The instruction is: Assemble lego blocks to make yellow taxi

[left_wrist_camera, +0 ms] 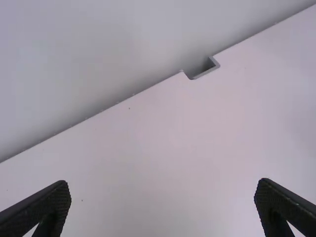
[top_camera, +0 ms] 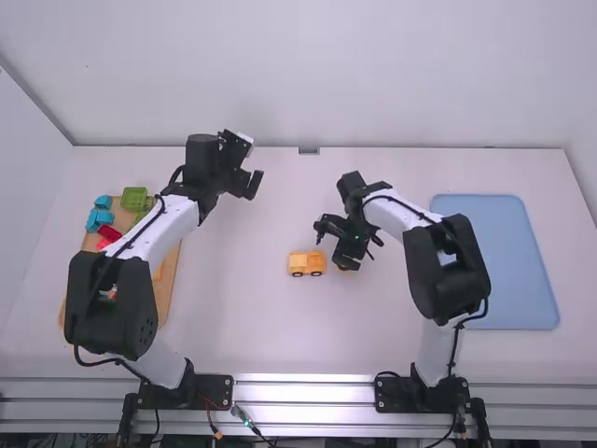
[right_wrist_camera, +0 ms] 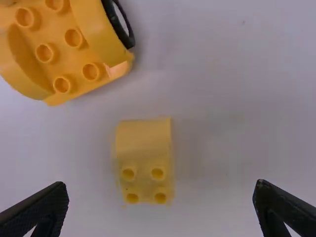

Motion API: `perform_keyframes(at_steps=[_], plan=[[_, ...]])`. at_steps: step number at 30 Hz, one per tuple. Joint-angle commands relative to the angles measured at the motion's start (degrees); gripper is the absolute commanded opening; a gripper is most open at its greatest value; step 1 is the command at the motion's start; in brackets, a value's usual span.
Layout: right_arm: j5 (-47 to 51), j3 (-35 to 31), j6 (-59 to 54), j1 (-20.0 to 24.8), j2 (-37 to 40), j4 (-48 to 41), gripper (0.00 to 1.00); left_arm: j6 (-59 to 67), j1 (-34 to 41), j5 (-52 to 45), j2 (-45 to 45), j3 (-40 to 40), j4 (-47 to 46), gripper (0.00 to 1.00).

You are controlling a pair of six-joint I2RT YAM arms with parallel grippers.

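Note:
The yellow car base stands on its wheels near the table's middle. Its studded top fills the upper left corner of the right wrist view. A separate small yellow block, curved at one end with several studs at the other, lies studs up, apart from the car. Above it my right gripper is open and holds nothing; in its wrist view the fingers of the right gripper stand wide on either side. My left gripper hangs over the back left of the table; the left gripper is open and empty.
A wooden board at the far left bears green, blue and red blocks, partly under the left arm. A blue tray lies at the right. The table's back edge has a small notch.

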State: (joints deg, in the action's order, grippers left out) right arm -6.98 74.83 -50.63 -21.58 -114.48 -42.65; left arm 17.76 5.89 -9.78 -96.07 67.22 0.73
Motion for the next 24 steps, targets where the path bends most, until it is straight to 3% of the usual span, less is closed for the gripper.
perform_keyframes(at_steps=[1, 12, 14, 24], plan=[[-0.5, -2.6, -0.4, 0.2, -0.7, 1.8, 0.99, -0.4, 0.2, 0.2, 1.3, -0.3, -0.5, 0.99], [3.0, -5.8, 2.8, -0.6, -0.7, 6.4, 0.97, -0.4, 0.5, 0.2, 1.3, -0.3, -0.9, 0.99], [2.9, -5.8, 2.8, -0.6, -0.7, 6.5, 0.87, -0.4, 0.5, 0.2, 1.3, -0.3, -1.2, 0.99], [-0.3, -6.2, 2.6, -0.7, -0.7, 7.1, 0.71, -0.4, 0.5, 0.2, 1.3, -0.3, -1.3, 0.99]])
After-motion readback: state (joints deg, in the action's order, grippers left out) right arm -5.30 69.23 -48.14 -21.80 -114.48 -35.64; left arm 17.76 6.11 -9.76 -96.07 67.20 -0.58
